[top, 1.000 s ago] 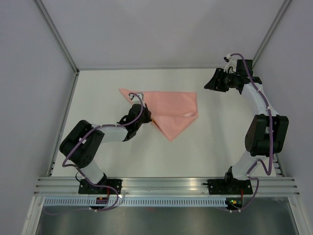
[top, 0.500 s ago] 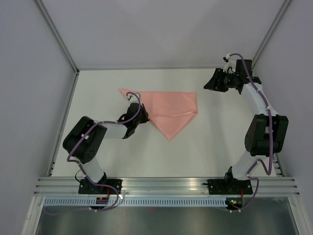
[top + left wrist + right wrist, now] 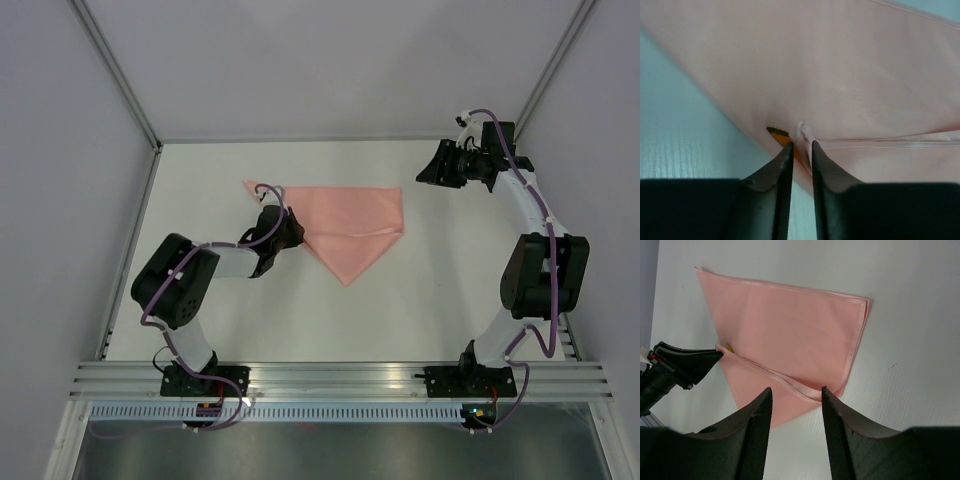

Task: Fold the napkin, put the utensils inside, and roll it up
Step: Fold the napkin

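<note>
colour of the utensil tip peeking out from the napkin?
Yellow-gold utensil tip, dark at its end; shows best in the left wrist view.

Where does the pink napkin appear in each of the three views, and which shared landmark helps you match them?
Top external: napkin at mid-table, between the two arms.
Left wrist: napkin fills the upper picture.
Right wrist: napkin upper centre, above the right hand.
Shared landmark: left hand, its tips at the napkin's left folded edge in all three.
</note>
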Robot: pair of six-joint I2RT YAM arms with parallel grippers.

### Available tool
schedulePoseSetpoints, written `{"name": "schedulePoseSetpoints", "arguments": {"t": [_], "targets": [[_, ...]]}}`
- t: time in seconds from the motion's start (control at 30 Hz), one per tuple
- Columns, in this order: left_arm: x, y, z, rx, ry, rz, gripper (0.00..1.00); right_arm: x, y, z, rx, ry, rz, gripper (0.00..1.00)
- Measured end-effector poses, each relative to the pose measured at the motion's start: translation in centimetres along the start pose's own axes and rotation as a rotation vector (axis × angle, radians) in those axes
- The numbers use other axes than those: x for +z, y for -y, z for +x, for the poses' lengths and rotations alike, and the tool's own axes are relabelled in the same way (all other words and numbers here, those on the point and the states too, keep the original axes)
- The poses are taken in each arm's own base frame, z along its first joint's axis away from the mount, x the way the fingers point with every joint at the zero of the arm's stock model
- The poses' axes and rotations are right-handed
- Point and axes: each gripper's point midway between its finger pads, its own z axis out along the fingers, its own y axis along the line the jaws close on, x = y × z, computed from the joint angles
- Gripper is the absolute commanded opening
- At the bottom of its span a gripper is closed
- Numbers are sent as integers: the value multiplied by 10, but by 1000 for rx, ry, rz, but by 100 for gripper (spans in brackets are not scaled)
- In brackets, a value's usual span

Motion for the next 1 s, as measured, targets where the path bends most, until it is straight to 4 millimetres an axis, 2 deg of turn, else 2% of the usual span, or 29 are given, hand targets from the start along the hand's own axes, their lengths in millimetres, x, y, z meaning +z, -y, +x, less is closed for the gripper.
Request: {"name": "schedulePoseSetpoints", "arguments": {"t": [0.03, 0.17, 0.3, 0.43, 0.67, 0.8, 0.9, 1.0], "targets": [[0, 0, -1, -2, 1, 0, 41, 0, 0, 0, 0, 0, 0, 50], [1, -3, -3, -12, 1, -4, 53, 0, 0, 0, -1, 0, 0, 50], [0, -10, -10, -23, 13, -19, 58, 0, 0, 0, -3, 0, 0, 50], [-7, -25, -39, -55, 71, -52, 62, 0, 0, 0, -3, 0, 0, 50], [-20, -91, -121, -194, 215, -224, 62, 0, 0, 0, -3, 0, -2, 50], [-14, -134, -160, -269, 258, -294, 62, 0, -2, 0, -2, -3, -13, 50], [4, -157, -169, -299, 237, -307, 61, 0, -3, 1, -1, -4, -18, 50], [26, -173, -156, -319, 168, -297, 61, 0, -3, 1, -1, -4, -18, 50]]}}
